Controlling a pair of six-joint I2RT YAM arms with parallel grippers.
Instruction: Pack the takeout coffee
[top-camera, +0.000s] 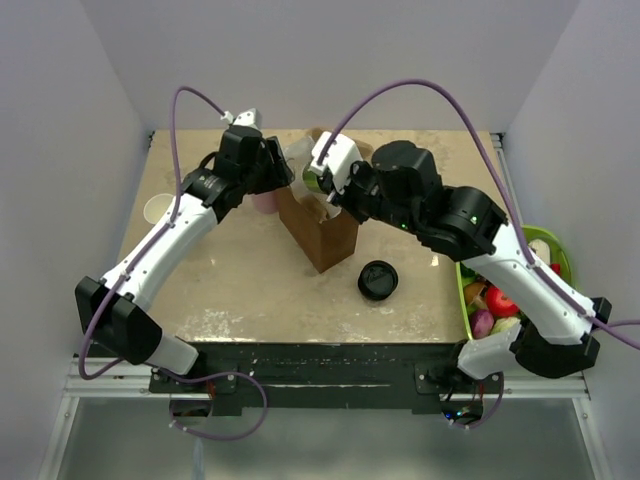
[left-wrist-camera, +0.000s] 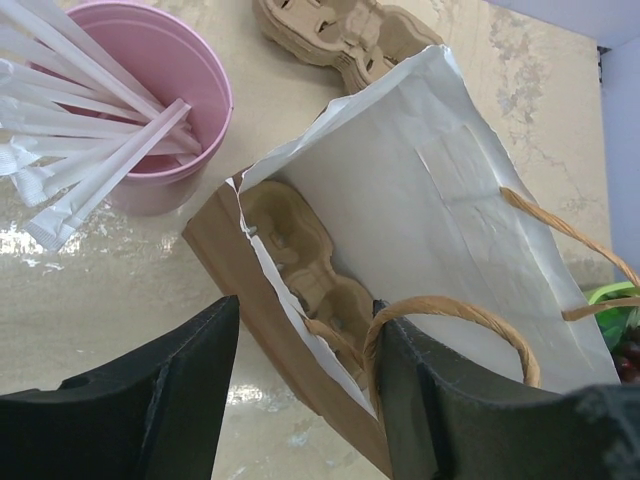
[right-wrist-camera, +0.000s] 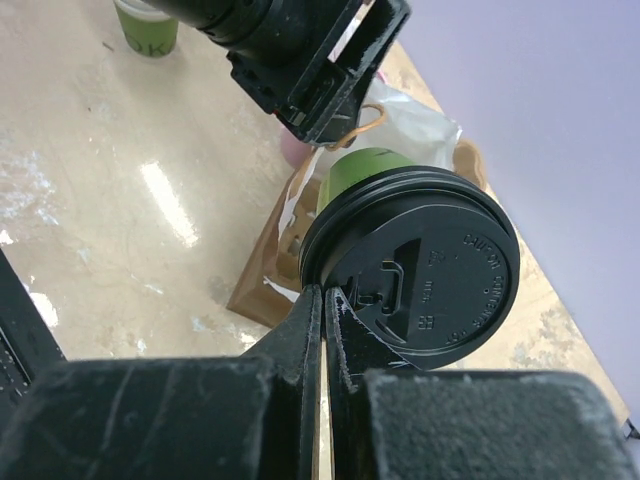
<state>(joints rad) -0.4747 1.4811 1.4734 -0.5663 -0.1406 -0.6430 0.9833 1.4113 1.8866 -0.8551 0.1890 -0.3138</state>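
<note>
By the bag (top-camera: 320, 238) mouth, takeout coffee (right-wrist-camera: 400, 235), body mostly behind its lid (right-wrist-camera: 450, 285).

Smooth black plastic lid (right-wrist-camera: 425, 265), matt brown paper bag (top-camera: 322, 240)

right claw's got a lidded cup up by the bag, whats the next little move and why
Probably lower the right claw so its lidded cup sinks into the bag: it hangs at the open mouth, and the carrier inside looks empty.
</note>
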